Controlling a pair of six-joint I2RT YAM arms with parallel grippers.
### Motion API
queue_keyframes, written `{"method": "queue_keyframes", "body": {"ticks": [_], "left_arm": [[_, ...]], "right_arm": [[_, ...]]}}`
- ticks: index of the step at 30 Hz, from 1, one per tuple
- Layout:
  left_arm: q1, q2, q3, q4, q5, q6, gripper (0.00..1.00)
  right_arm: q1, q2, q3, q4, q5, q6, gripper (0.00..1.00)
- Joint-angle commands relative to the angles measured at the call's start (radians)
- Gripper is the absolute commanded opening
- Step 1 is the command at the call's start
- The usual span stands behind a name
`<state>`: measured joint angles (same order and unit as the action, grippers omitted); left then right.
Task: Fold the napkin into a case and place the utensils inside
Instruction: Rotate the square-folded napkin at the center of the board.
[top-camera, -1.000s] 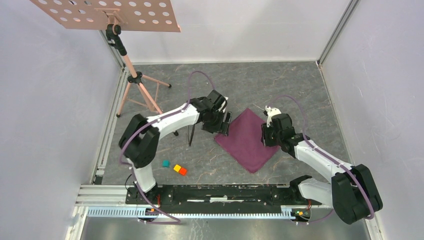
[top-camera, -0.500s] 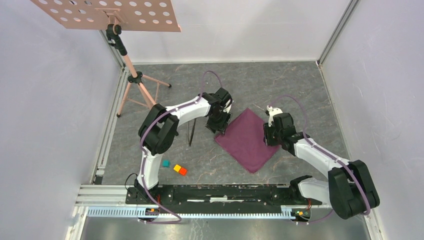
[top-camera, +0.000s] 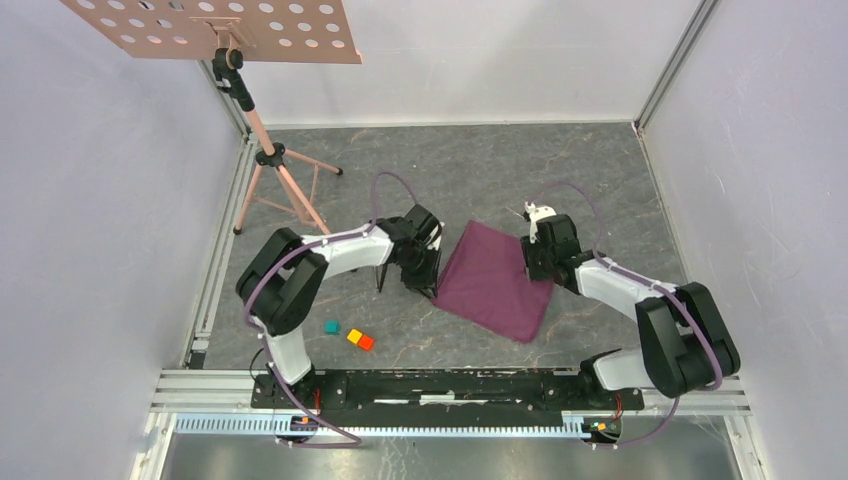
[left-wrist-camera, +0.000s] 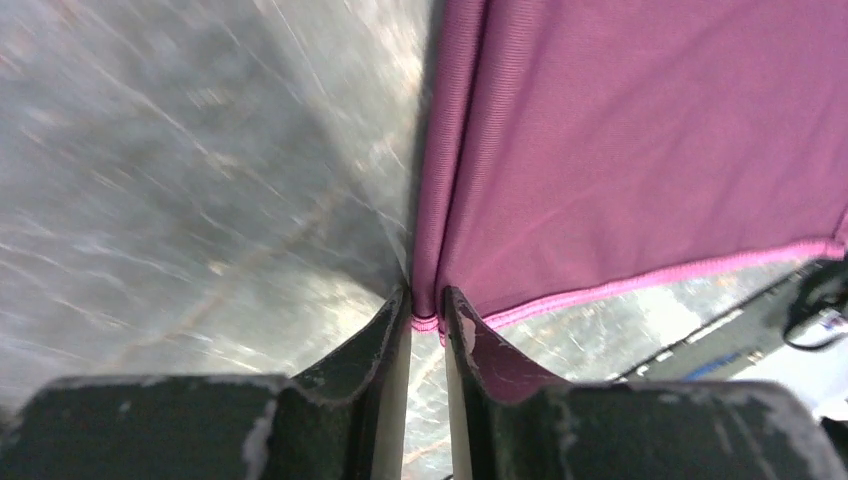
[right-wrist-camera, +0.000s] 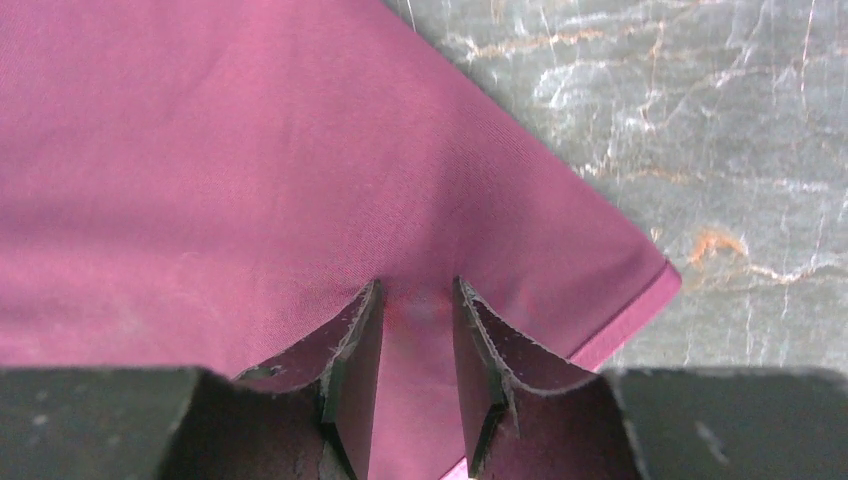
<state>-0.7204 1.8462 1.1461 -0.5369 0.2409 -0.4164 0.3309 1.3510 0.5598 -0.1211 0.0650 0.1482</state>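
Note:
The plum-purple napkin (top-camera: 495, 282) lies flat on the grey floor between both arms. My left gripper (top-camera: 428, 285) is at its left corner. In the left wrist view the left gripper (left-wrist-camera: 427, 300) is shut on the pink hem of the napkin (left-wrist-camera: 620, 150), pinched between the fingertips. My right gripper (top-camera: 537, 262) is at the napkin's right corner. In the right wrist view the right gripper (right-wrist-camera: 417, 290) rests on the napkin (right-wrist-camera: 250, 150) with its jaws part open. One dark slim utensil (top-camera: 381, 275) lies just left of the left gripper, partly hidden by the arm.
Teal (top-camera: 331, 327), yellow (top-camera: 354, 336) and orange (top-camera: 366, 343) blocks sit near the left arm's base. A copper music stand tripod (top-camera: 280, 170) stands at the back left. Walls close in both sides, and a metal rail (top-camera: 450, 385) runs along the near edge.
The left gripper came down to the napkin's left corner and closed on its hem. The napkin turned, and the right gripper moved slightly toward the back.

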Motion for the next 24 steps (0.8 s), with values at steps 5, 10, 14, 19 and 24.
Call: {"method": "queue_keyframes", "body": {"ticks": [5, 10, 14, 19, 24], "left_arm": [[-0.113, -0.132, -0.231, 0.289, 0.095, -0.305, 0.24], [-0.129, -0.212, -0.273, 0.282, 0.054, -0.33, 0.4], [-0.144, -0.208, -0.268, 0.253, 0.041, -0.315, 0.52], [-0.195, -0.162, -0.208, 0.173, -0.006, -0.293, 0.57], [-0.237, -0.106, -0.113, 0.039, -0.123, -0.262, 0.6]], "right_arm": [[0.049, 0.133, 0.156, 0.031, -0.024, -0.057, 0.39], [0.106, 0.128, 0.245, -0.083, -0.007, -0.075, 0.47], [0.105, 0.041, 0.195, -0.125, -0.028, -0.058, 0.57], [0.106, -0.036, 0.101, -0.114, -0.101, -0.02, 0.59], [0.105, -0.052, 0.071, -0.097, -0.107, -0.019, 0.59]]}}
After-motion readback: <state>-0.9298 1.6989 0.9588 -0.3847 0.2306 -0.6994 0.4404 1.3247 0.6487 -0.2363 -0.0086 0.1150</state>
